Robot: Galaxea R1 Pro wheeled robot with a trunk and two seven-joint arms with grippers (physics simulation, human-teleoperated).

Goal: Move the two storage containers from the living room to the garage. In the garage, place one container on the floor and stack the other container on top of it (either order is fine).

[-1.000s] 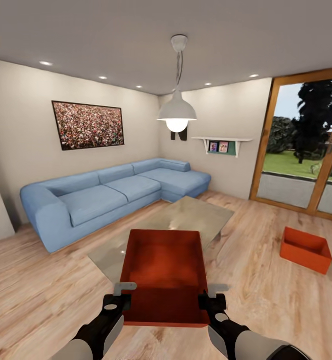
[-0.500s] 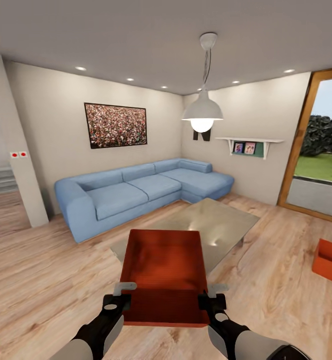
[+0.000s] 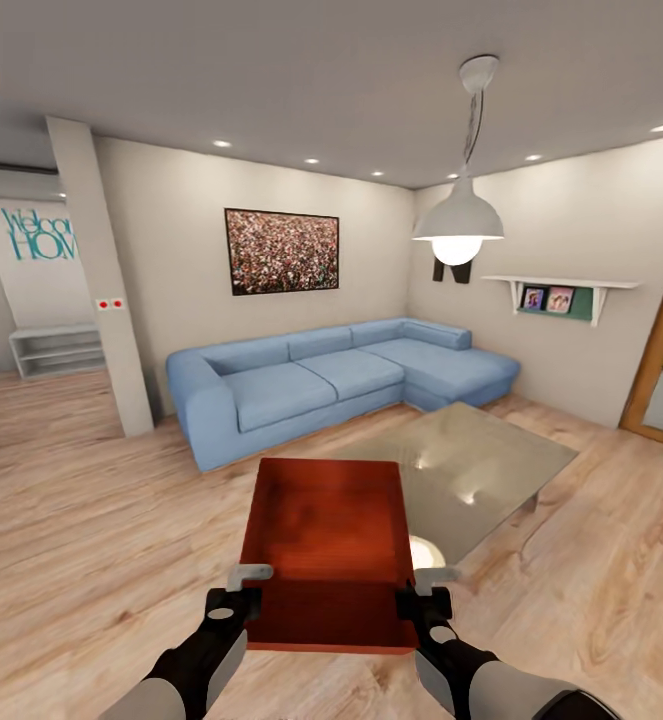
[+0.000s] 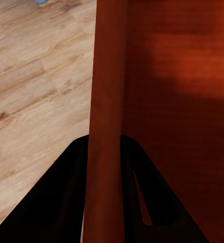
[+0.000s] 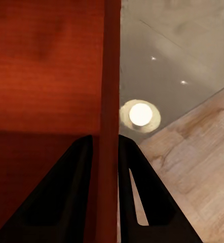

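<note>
both grippers pinch one orange-red storage container [image 3: 329, 545]: left gripper [image 3: 233, 590] clamped on its left wall, right gripper [image 3: 421, 590] on its right, above the wood floor [image 3: 81, 520].

Blue sofa [image 3: 341, 385] — glass table [image 3: 471, 465] beside

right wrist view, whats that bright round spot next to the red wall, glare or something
Right wrist view: the spot is the lit pendant lamp mirrored in the glass coffee table, with smaller ceiling-light dots nearby. Head view: the same reflection sits on the table beside the storage container. Left wrist view: no glare, only a soft lighter patch inside the container.
</note>
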